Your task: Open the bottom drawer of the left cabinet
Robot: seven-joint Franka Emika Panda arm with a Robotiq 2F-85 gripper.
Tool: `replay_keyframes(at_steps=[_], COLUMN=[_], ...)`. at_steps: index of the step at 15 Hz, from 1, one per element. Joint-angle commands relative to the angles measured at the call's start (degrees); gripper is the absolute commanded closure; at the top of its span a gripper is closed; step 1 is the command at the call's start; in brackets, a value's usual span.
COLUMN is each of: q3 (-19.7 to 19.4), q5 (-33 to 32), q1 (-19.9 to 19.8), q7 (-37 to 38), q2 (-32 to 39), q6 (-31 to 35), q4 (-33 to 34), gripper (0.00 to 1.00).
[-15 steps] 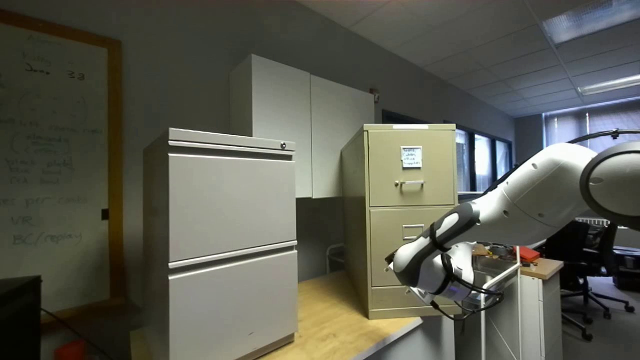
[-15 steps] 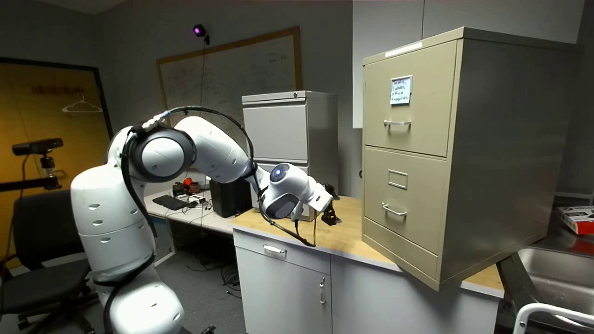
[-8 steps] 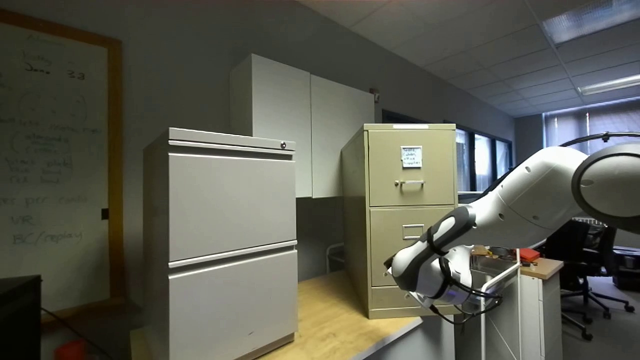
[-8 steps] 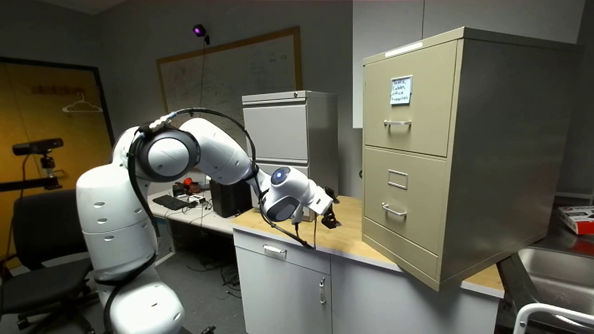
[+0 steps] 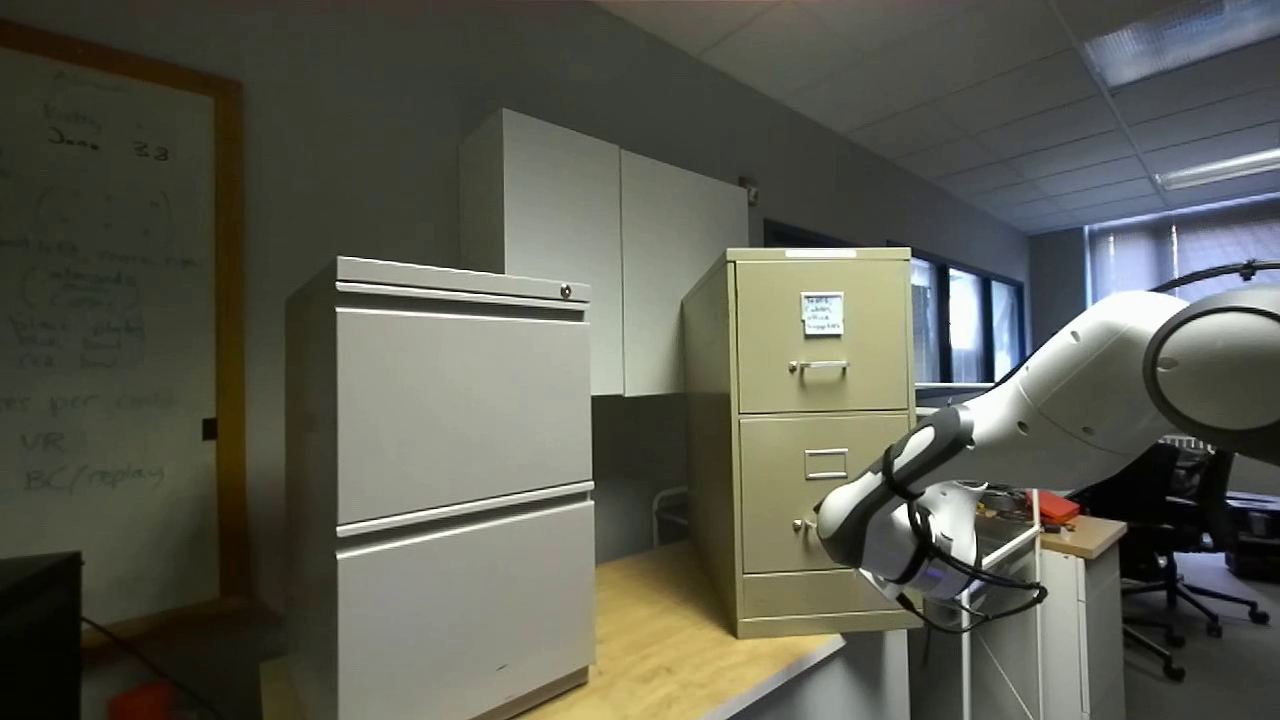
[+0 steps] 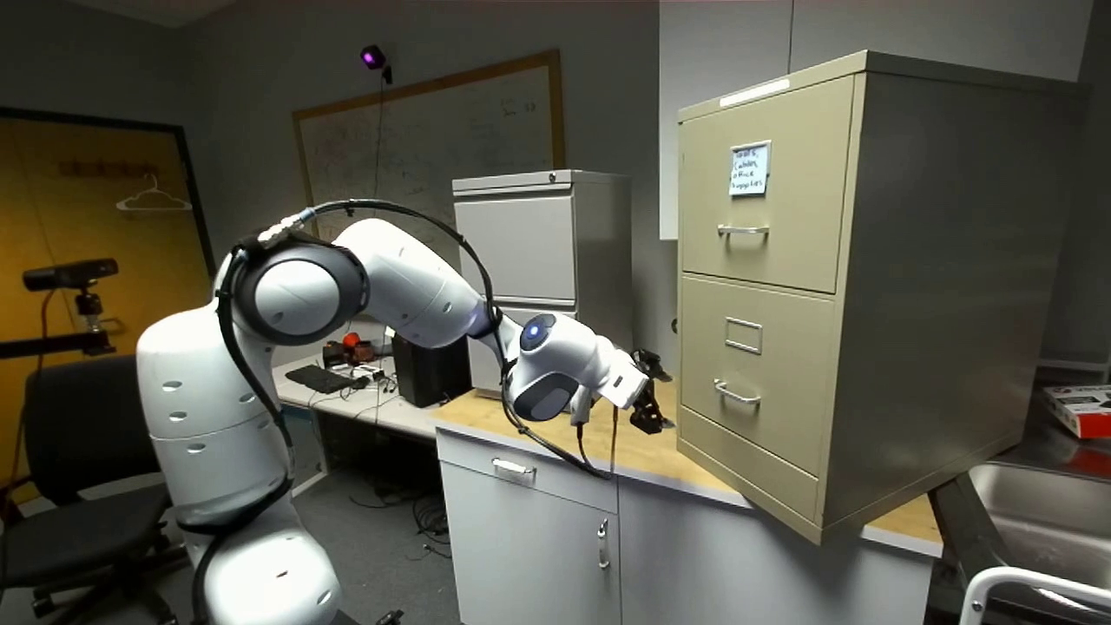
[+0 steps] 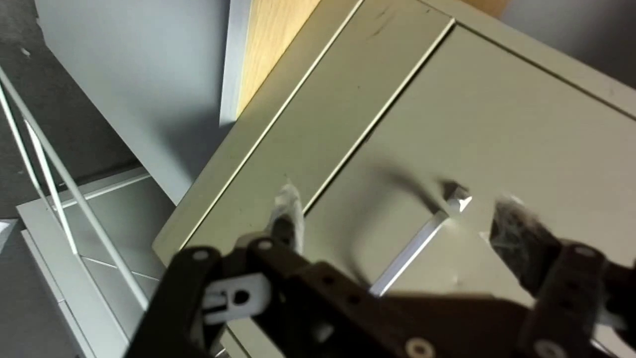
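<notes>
Wrist view: gripper seen with fingers spread, handle of the bottom drawer framed between them. Drawer closed, set low in the beige cabinet. Handle partly hidden by the arm in an exterior view. Wooden counter shared with a light-grey cabinet, well apart; sink and white rail noted near the beige cabinet.

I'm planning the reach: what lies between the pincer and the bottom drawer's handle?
Open air: in an exterior view, nothing stands between the pincer and the handle.
</notes>
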Motion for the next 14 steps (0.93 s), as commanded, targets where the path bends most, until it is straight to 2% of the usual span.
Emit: replay_keyframes(at_steps=[1,3,5,10,14], q3=[-1.4,-3.8,-9.2,-31.3,-49.4], q5=[-2.2,-5.8,-10.3,-19.0,-21.2], q1=[1.4,5.3,12.2,34.1,47.9], q7=[2.1,4.3,6.8,10.4,9.8], q2=[-3.4,-5.0,-6.1,-10.2,-12.5], q6=[-0.6,-1.3,-0.7,0.5,-0.2], q4=[0.9,2.6,3.8,-0.3,-3.6], gripper=[0.00,0.00,0.00,0.00,0.00])
